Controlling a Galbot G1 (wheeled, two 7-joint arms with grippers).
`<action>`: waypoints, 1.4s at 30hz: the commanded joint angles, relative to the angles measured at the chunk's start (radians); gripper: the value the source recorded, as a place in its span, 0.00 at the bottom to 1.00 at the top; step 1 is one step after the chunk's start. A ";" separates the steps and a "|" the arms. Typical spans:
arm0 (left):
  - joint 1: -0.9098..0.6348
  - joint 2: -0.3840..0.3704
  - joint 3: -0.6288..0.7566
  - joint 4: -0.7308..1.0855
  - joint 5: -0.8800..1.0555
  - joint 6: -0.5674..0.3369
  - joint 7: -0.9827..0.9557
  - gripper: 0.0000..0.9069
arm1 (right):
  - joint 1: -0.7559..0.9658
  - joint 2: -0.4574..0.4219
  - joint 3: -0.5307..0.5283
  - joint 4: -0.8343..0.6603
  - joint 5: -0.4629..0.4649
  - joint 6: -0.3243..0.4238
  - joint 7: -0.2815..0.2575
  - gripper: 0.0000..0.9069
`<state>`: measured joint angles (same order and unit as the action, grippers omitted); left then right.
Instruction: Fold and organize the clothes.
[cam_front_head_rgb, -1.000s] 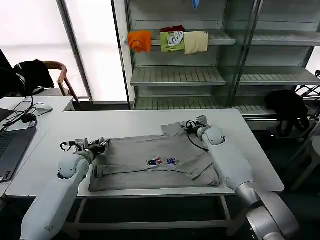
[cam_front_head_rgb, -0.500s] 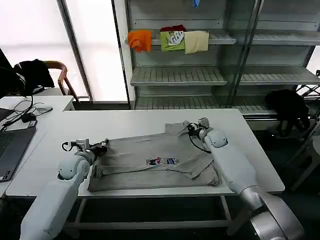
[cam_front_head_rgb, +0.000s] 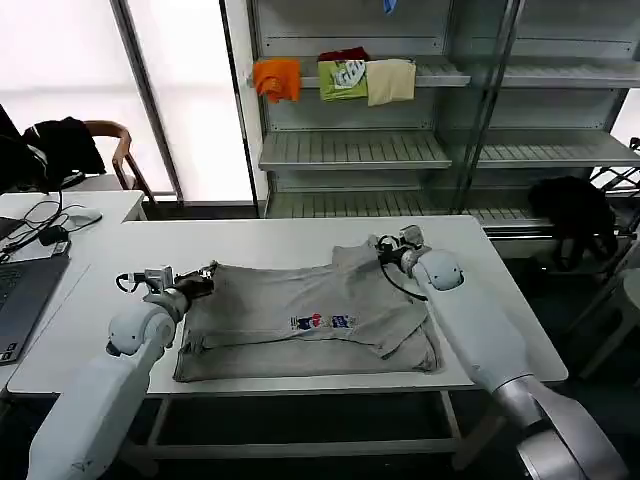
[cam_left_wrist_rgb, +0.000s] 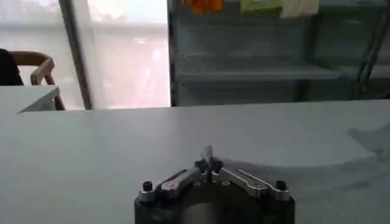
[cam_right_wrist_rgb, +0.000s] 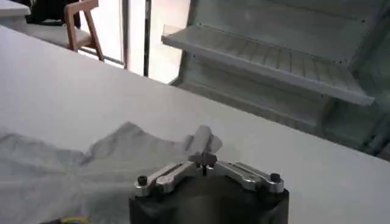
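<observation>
Metal shelving (cam_front_head_rgb: 350, 150) fills the back of the room, with orange, green and cream garments (cam_front_head_rgb: 335, 80) folded on an upper shelf, and a white table (cam_front_head_rgb: 250, 245) stands in front of it. On that table lies the light grey shirt (cam_front_head_rgb: 300, 320), spread wide with its small multicolour chest print (cam_front_head_rgb: 325, 322) facing up and its near edge already doubled over in a band along the front.

Both arms are at the far edge of the cloth. The left gripper (cam_front_head_rgb: 200, 278) is clenched on the shirt's far corner on its own side; in the left wrist view its fingertips (cam_left_wrist_rgb: 208, 159) meet over a thin pinch of fabric, the rest of the shirt trailing off beside and behind it. The right gripper (cam_front_head_rgb: 385, 250) is likewise closed on the opposite far corner, where a peak of grey cloth (cam_right_wrist_rgb: 201, 140) rises just ahead of its fingertips in the right wrist view, the body of the shirt lying behind and to one side of it.

This looks like the start of a lengthwise fold, both far corners pinched and slightly raised. The next move probably calls for lifting the two corners together and carrying them toward the robot, keeping the grippers level and equally spaced so the edge lands straight on the near band without dragging the print askew.
</observation>
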<state>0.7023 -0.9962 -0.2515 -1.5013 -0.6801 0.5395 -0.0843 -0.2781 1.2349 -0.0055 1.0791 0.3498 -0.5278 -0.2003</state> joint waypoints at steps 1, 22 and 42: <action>0.107 0.038 -0.039 -0.118 -0.011 -0.030 0.002 0.01 | -0.065 -0.088 0.006 0.256 0.106 -0.016 0.024 0.00; 0.362 0.044 -0.161 -0.409 0.006 0.014 -0.144 0.01 | -0.496 -0.280 0.147 0.718 0.144 -0.007 0.069 0.00; 0.466 0.035 -0.194 -0.458 0.081 0.029 -0.126 0.02 | -0.738 -0.357 0.245 0.893 0.137 0.002 0.069 0.00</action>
<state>1.1199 -0.9599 -0.4305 -1.9217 -0.6184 0.5624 -0.2051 -0.9079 0.9047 0.2120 1.8852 0.4851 -0.5266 -0.1319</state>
